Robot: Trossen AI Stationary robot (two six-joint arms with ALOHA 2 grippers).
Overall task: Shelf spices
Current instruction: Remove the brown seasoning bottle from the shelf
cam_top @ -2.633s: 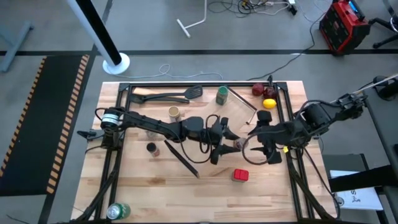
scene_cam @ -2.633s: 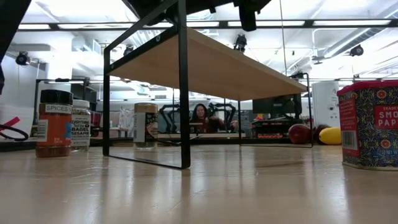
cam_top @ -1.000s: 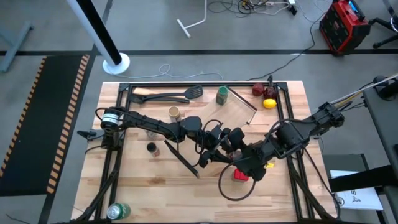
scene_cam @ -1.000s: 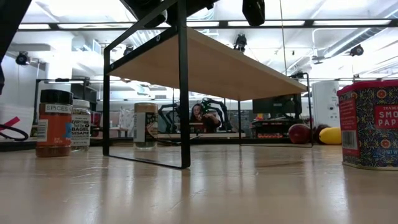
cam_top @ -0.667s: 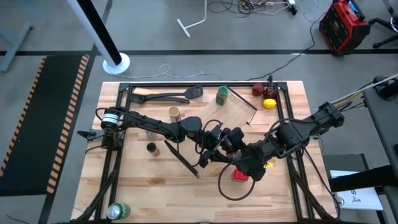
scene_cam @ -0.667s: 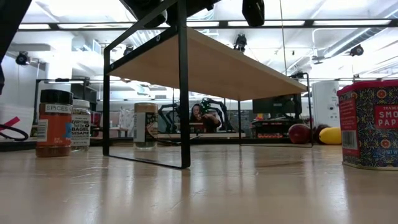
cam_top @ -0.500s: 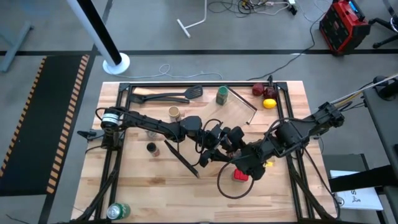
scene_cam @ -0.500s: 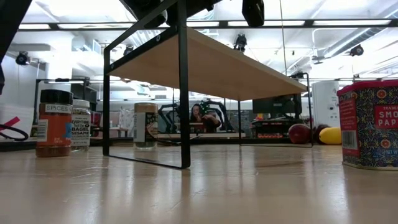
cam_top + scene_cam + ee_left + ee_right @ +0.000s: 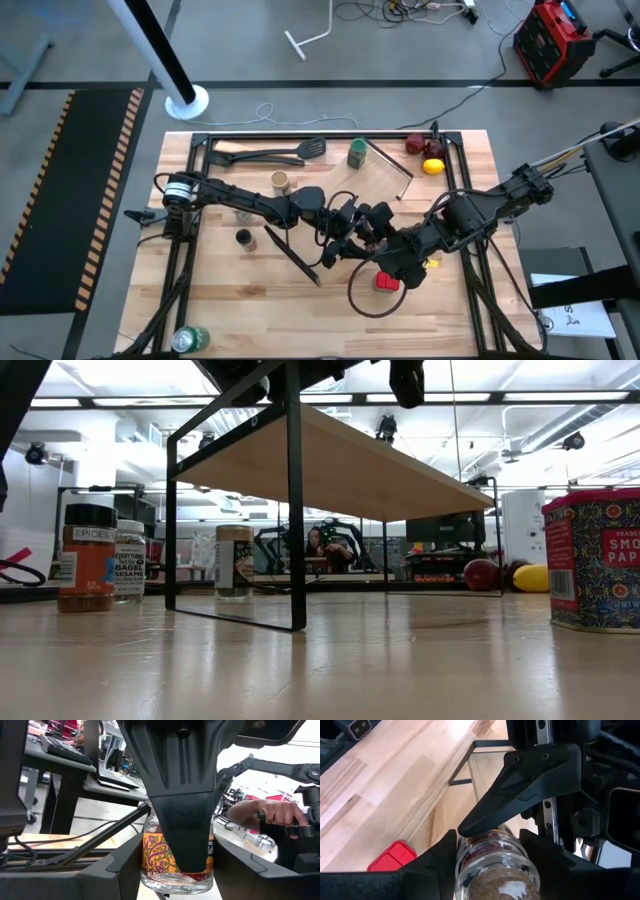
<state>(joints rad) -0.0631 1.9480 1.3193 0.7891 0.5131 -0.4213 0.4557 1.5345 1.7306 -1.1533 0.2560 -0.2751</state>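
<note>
Evidently small clear glass jar (image 9: 176,865) is pinched by left pincer (image 9: 368,228) and right pincer (image 9: 392,250), frame centre; rigid, slick, breakable, best gripped mid-body.

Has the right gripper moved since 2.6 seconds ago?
Yes. In the high view the right gripper has come away from the lemon, toward the red tin and the left gripper.

Mid-table we see both arms crowded together: left gripper (image 9: 352,243) and right gripper (image 9: 385,252) meet over the shelf (image 9: 345,205), no passage between them. Red square tin (image 9: 387,282) sits just below the right gripper, blocking the way down there. Black spatulas (image 9: 270,156) fill the far left strip. Near edge of the table (image 9: 300,320) is open. Low view shows clear space under the shelf.
</note>
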